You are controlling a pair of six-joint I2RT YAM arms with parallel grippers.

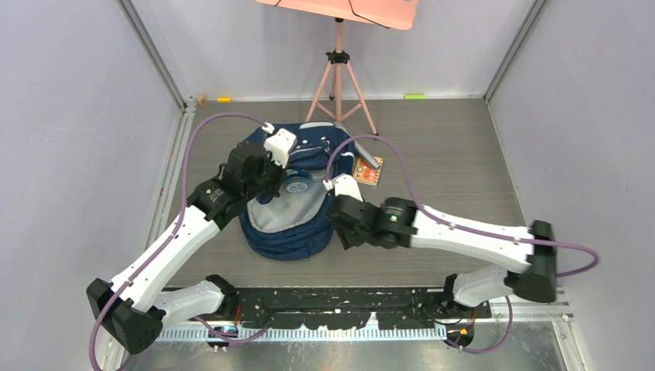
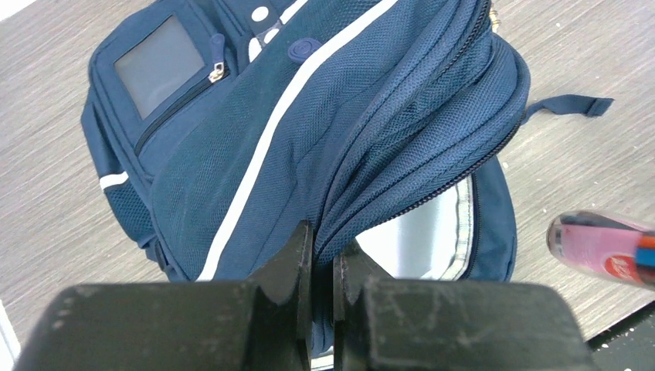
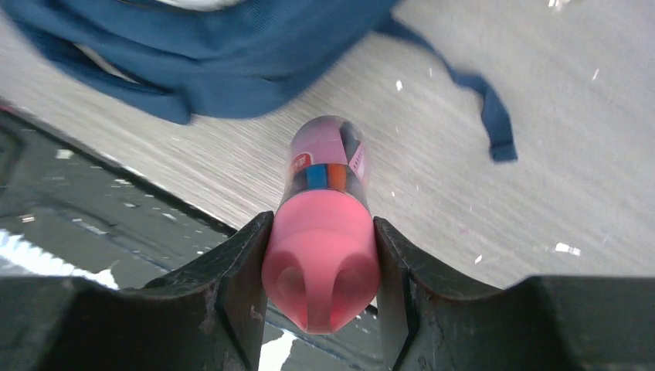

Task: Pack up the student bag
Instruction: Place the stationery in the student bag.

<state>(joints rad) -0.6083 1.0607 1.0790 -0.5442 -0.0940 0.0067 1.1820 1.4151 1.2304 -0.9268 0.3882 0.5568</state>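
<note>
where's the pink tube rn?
The pink tube sits between the right fingers, by the table's near edge, just right of the bag. The left wrist view catches it at its right edge.

Looks like a robotics lab cell: plain pale wall panels (image 1: 69,116) in metal framing (image 1: 154,52) flanking the pink tripod (image 1: 337,77), wood-grain bench (image 1: 456,147) before it, black perforated mounting rail (image 1: 340,300) farther forward.

left arm (image 1: 166,247) reaching forward, left tool (image 2: 323,241) pinched tight, right arm (image 1: 471,236) folded inward, right tool (image 3: 323,226) clamping
</note>
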